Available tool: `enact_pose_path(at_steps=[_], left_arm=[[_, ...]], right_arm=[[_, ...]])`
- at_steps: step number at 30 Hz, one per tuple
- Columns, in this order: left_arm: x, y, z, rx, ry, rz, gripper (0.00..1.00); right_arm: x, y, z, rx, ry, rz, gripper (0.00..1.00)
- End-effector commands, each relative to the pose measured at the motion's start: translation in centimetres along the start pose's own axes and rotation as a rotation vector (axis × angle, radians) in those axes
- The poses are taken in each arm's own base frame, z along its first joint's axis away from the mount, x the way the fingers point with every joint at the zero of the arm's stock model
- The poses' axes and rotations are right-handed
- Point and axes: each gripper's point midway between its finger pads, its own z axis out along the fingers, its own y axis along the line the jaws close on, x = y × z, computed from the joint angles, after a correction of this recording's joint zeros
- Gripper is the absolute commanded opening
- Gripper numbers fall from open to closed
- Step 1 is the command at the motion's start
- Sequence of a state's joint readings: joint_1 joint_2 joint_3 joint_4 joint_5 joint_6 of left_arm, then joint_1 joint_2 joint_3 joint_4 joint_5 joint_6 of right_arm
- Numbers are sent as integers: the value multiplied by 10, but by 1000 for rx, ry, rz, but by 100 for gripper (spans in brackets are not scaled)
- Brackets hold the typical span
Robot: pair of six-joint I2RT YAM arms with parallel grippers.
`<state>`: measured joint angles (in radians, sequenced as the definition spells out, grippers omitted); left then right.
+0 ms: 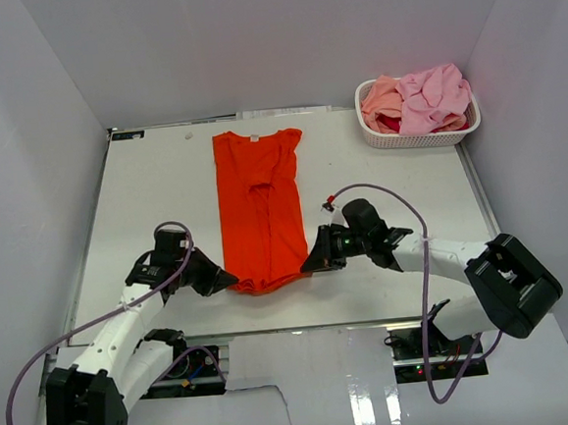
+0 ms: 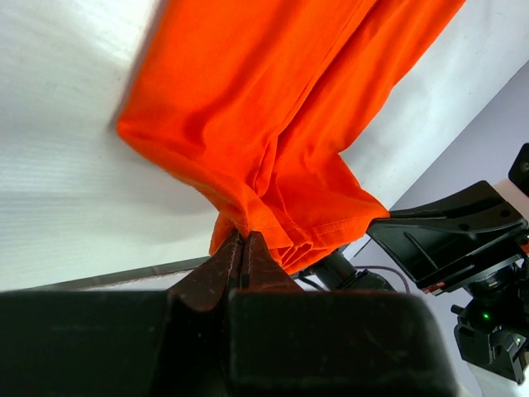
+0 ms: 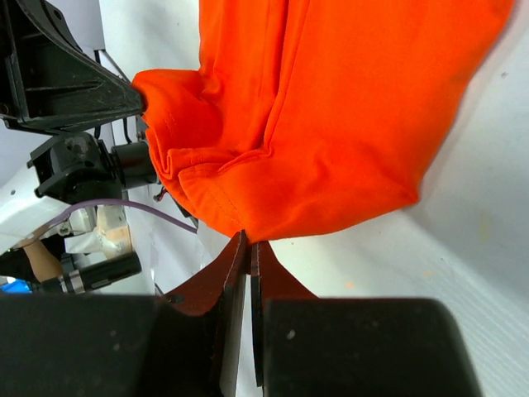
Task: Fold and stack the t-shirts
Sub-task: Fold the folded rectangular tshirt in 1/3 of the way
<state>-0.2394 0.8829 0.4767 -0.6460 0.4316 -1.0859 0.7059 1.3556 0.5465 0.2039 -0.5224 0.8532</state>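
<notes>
From the top external view, the orange-red t-shirt (image 1: pixel 259 209) lay lengthwise on the white table (image 1: pixel 154 183), its sides folded in to a narrow strip and its collar at the far end. Plain white walls (image 1: pixel 251 38) closed in the table beyond and to both sides of the shirt. Far right of the collar stood a white basket (image 1: pixel 371 132) heaped with pink and salmon t-shirts (image 1: pixel 428 98). The left gripper (image 1: pixel 228 278) and right gripper (image 1: pixel 308 265) met the shirt's near hem at its two corners.

From the left wrist, the left gripper (image 2: pixel 242 248) had its jaws pinched tight on the hem corner of the shirt (image 2: pixel 273 107), with bare matte tabletop (image 2: pixel 66 165) beside the cloth.

From the right wrist, the right gripper (image 3: pixel 249 248) was likewise clamped on the shirt's (image 3: pixel 331 107) other hem corner, with white tabletop (image 3: pixel 479 231) alongside.
</notes>
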Motion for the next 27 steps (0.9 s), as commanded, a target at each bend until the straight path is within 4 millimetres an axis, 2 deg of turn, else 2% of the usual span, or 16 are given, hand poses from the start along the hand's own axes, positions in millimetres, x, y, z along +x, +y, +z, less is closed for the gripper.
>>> enact_pose_path(at_steps=[1, 6, 10, 20, 27], left_arm=[[-15, -23, -3, 43, -44, 34, 0], [-28, -42, -5, 54, -68, 59, 0], [-37, -47, 0, 57, -63, 56, 0], [-79, -75, -7, 94, -122, 86, 0], [-103, -86, 1, 104, -116, 91, 0]], right_arm=[[-17, 13, -1, -36, -1, -38, 8], [-32, 12, 0, -33, -3, -46, 8], [-44, 15, -1, -36, -6, -55, 8], [-82, 18, -4, -34, -38, -74, 8], [-98, 13, 0, -35, -33, -67, 8]])
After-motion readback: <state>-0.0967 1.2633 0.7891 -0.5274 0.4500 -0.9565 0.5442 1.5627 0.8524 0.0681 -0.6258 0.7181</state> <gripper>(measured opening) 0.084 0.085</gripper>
